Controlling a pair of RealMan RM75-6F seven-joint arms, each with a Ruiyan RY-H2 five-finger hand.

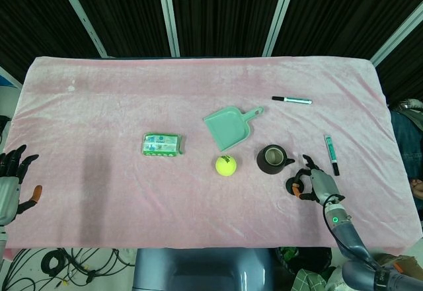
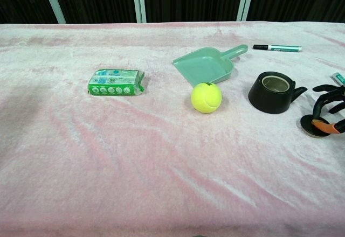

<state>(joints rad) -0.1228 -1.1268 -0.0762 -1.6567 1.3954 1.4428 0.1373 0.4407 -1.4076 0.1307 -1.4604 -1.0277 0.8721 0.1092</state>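
Pink plush cloth covers the bench [image 1: 119, 99] you are working over. In the head view, your right hand [image 1: 315, 184] sits near the front right edge, its fingers curled down around a small dark round lid [image 1: 291, 186] that lies flat on the cloth; the orange-tipped thumb touches it. The lid is not lifted, only touched. Just to the left of the lid stands a black pot [image 1: 271, 159], its spout pointing toward your hand. A green marker [image 1: 329, 149] lies just beyond the hand, and a second marker [image 1: 291, 99] lies further back. A yellow tennis ball [image 1: 225, 165] rests just in front of a teal dustpan [image 1: 228, 127], and a green packet [image 1: 162, 145] lies well to the left. Your left hand [image 1: 12, 184] hangs at the far left edge, off the cloth, fingers spread and holding nothing.

In the chest view, your right hand [image 2: 330, 110] shows at the right border, fingers arched over the lid [image 2: 311, 125], which rests on the cloth. The pot [image 2: 274, 92] is close beside it, the ball [image 2: 206, 97] touching the front lip of the dustpan [image 2: 207, 66]. The packet [image 2: 115, 82] sits apart on the left.
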